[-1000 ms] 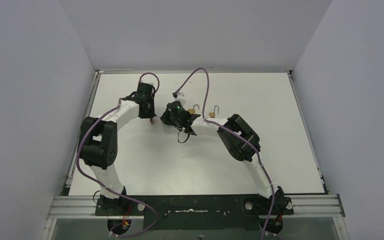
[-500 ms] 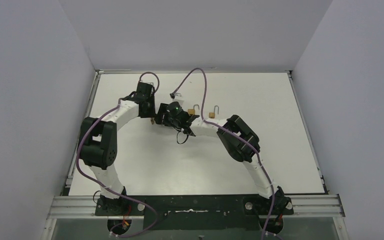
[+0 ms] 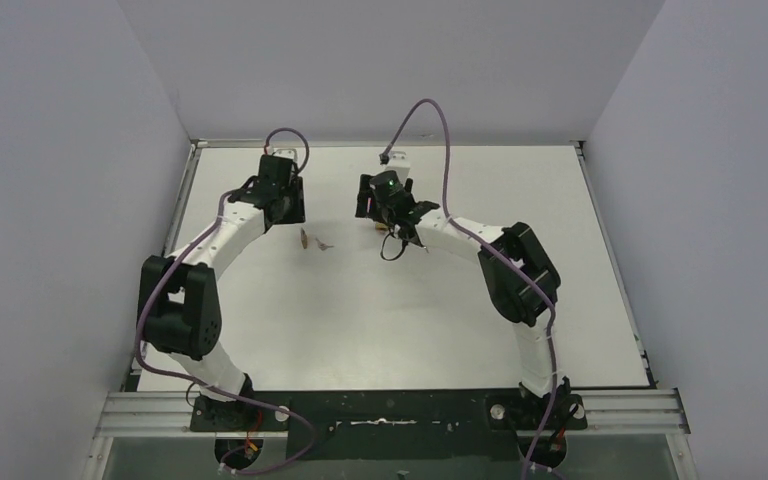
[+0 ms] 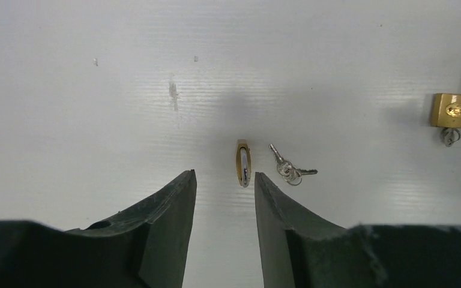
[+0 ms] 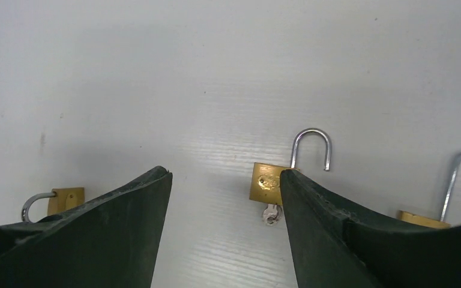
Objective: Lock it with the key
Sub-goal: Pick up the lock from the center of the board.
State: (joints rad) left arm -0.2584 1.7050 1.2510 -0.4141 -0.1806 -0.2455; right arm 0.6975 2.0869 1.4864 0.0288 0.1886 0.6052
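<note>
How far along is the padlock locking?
Probably done: one brass padlock lies beside its loose keys, shackle hard to read edge-on. In hand: nothing; left end effector and right end effector are open, empty. Left: the keyed padlock has its shackle open, as does the neighbouring padlock.

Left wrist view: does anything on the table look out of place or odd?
Yes. Mid-frame, a small brass padlock rests on its narrow edge rather than flat, and the keys lie loose beside it, apart from it and not inserted.
</note>
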